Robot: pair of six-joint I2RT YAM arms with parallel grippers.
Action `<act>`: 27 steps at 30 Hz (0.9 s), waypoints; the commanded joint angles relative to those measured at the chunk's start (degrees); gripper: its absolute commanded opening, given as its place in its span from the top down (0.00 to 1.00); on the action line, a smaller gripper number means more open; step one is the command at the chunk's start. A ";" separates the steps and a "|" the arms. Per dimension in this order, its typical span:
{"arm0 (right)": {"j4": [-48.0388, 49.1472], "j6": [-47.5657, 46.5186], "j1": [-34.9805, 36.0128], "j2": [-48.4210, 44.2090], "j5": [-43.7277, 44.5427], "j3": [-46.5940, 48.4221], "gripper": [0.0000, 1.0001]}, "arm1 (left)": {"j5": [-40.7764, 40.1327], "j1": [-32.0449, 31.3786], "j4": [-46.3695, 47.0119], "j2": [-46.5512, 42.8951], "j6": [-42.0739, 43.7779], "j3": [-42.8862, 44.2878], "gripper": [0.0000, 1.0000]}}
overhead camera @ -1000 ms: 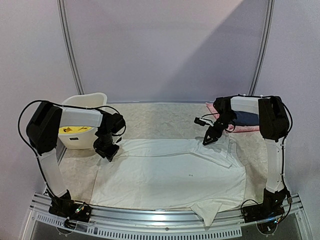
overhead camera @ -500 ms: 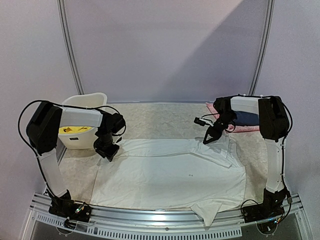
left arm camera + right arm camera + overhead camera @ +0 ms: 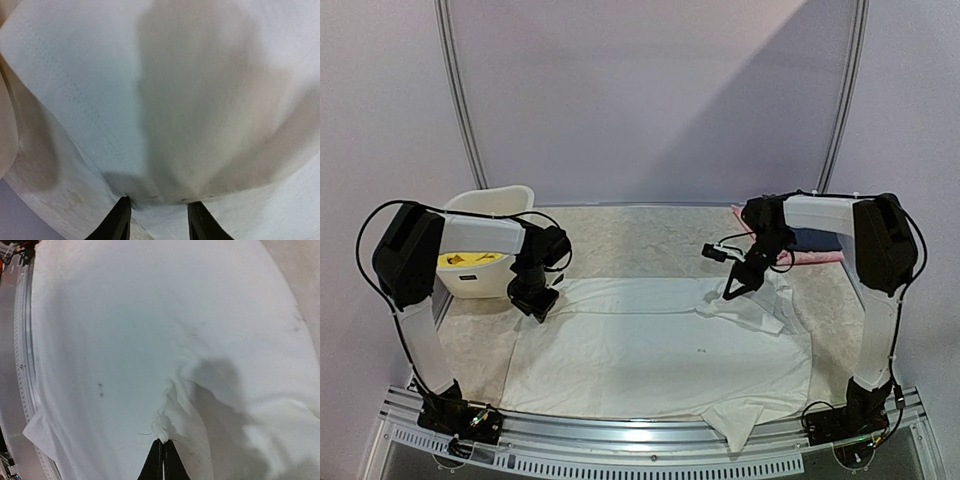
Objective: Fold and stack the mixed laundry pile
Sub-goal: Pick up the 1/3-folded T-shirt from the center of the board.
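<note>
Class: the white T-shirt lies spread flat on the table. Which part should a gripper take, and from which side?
Probably best to take the T-shirt at its far corners, coming down from above. It lies flat, so only edges and raised creases can be pinched. The right gripper is shut on such a crease; the left gripper rests part open at the far-left corner.

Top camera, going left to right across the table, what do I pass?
Basket → left gripper → right gripper → pink and navy cloths. The T-shirt spans under both grippers, so it has no single place.
</note>
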 commanded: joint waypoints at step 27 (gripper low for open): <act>11.24 -12.13 8.63 -27.97 23.64 -21.84 0.52 | -2.34 -3.39 0.63 -7.62 1.36 8.11 0.59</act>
